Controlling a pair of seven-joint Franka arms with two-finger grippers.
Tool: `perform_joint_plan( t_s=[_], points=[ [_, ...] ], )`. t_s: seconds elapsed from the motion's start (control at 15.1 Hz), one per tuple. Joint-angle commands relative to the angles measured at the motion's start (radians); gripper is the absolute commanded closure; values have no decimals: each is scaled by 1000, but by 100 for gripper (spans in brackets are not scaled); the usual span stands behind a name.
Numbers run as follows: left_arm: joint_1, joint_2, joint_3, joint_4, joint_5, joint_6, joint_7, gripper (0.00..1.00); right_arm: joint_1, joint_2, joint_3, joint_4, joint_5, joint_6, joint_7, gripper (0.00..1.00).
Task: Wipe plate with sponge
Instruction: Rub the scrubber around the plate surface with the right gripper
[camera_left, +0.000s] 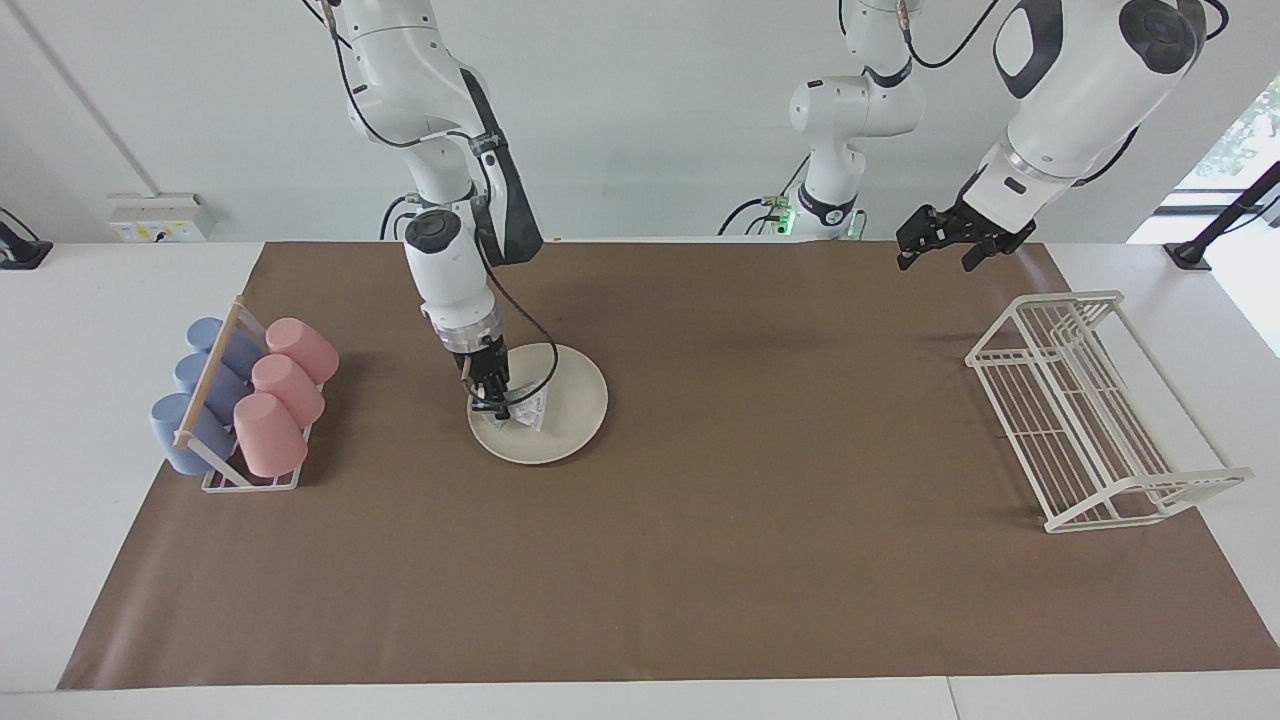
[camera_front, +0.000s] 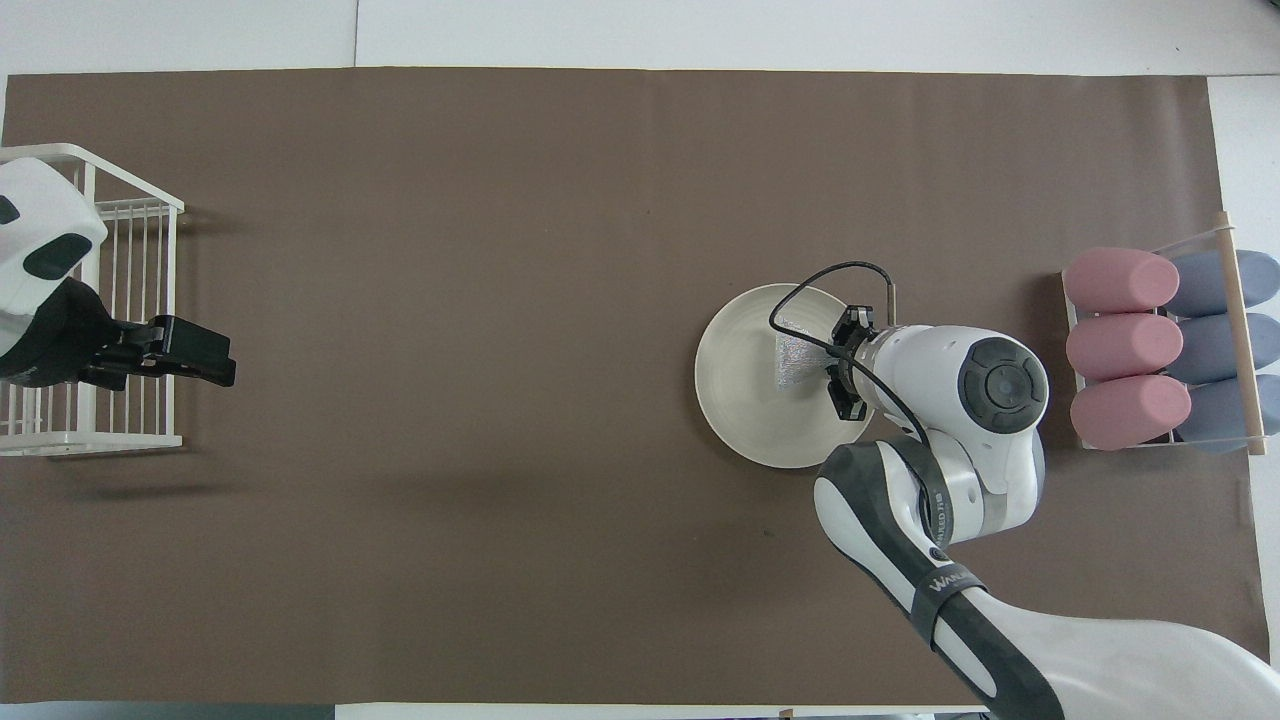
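**We press the sponge to the plate, mid-wipe**

Our right gripper (camera_left: 497, 400) has its fingers clamped on the silvery sponge (camera_left: 528, 410) and holds it down on the cream plate (camera_left: 570, 400), on the part of the plate toward the cup rack (camera_left: 245, 405). The plate lies flat on the brown mat (camera_left: 700, 560) covering the counter, about a plate's width from that rack of pink and blue cups. Our left gripper (camera_left: 945, 240) waits well apart from the plate, up in the air over the mat's edge near the white wire rack (camera_left: 1090, 410), fingers open and empty. We judge the wiping under way: sponge and plate are in contact, but much of the plate's face looks untouched, so more strokes remain.
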Motion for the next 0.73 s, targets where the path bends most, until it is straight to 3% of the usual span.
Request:
perform_joint_plan(
  t_s=[0.0, 0.53, 0.66],
  points=[
    [-6, 1, 1, 54, 62, -52, -12, 0, -3, 27, 14, 8, 4, 23, 13, 100],
    [2, -27, 13, 77, 64, -120, -17, 0, 89, 28, 16, 8, 10, 58, 120, 100],
    [-8, -76, 15, 72, 64, -121, -18, 0, 118, 45, 16, 18, 74, 90, 123, 100]
  ],
)
